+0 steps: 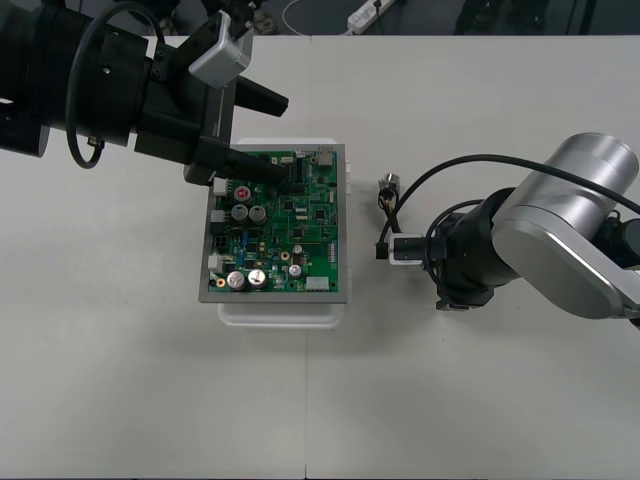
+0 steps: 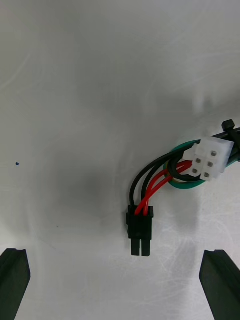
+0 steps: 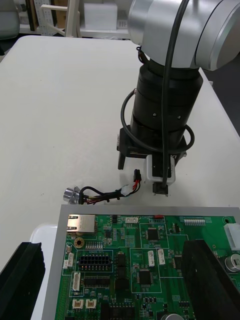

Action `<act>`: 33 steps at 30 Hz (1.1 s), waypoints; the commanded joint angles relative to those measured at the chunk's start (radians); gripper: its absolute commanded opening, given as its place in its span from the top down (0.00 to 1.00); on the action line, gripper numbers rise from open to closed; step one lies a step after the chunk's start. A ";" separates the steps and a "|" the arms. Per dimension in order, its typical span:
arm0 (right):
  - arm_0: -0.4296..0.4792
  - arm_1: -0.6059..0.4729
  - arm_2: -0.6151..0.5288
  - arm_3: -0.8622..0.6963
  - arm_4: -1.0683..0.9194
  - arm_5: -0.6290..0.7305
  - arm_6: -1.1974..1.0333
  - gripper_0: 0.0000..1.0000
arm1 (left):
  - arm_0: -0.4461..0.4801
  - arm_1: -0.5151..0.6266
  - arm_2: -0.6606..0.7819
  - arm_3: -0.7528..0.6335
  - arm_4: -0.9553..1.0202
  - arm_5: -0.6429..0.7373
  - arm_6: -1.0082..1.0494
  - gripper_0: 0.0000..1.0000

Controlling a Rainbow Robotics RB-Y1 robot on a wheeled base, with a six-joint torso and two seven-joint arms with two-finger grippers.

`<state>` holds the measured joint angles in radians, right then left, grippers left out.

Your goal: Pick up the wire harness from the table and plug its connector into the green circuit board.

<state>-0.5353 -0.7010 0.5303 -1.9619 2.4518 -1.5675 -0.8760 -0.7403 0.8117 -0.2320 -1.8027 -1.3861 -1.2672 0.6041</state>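
The green circuit board (image 1: 280, 228) rests on its white base (image 1: 280, 310) at mid-table. To its right lies the wire harness (image 1: 384, 215), its metal socket (image 1: 388, 185) at the far end and its black plug (image 1: 381, 250) at the near end. My right gripper (image 1: 393, 250) hangs over the plug. In the right wrist view this gripper (image 2: 116, 254) is open, its fingers (image 2: 14, 280) wide on either side of the black plug (image 2: 139, 231), which lies on the table. My left gripper (image 1: 282, 140) is open above the board's far left part.
A white connector (image 2: 210, 159) with a cable tie sits among the harness wires. In the left wrist view the harness (image 3: 102, 194) lies just past the board's edge (image 3: 145, 212), under the other gripper (image 3: 142, 175). Bare table surrounds the board.
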 commanded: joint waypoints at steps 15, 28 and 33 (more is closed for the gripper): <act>-0.055 0.031 0.016 0.066 -0.010 -0.003 -0.092 0.01 | -0.048 -0.014 -0.010 -0.029 -0.004 0.051 0.054 0.20; -0.058 0.043 0.037 0.069 0.012 -0.003 -0.135 0.01 | -0.048 -0.014 -0.010 -0.029 -0.004 0.051 0.054 0.20; -0.058 0.043 0.037 0.069 0.035 -0.003 -0.141 0.01 | -0.048 -0.014 -0.010 -0.029 -0.004 0.051 0.054 0.20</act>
<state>-0.5573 -0.6708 0.5542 -1.8836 2.4637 -1.5674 -0.9674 -0.7403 0.8117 -0.2321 -1.8028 -1.3864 -1.2668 0.6041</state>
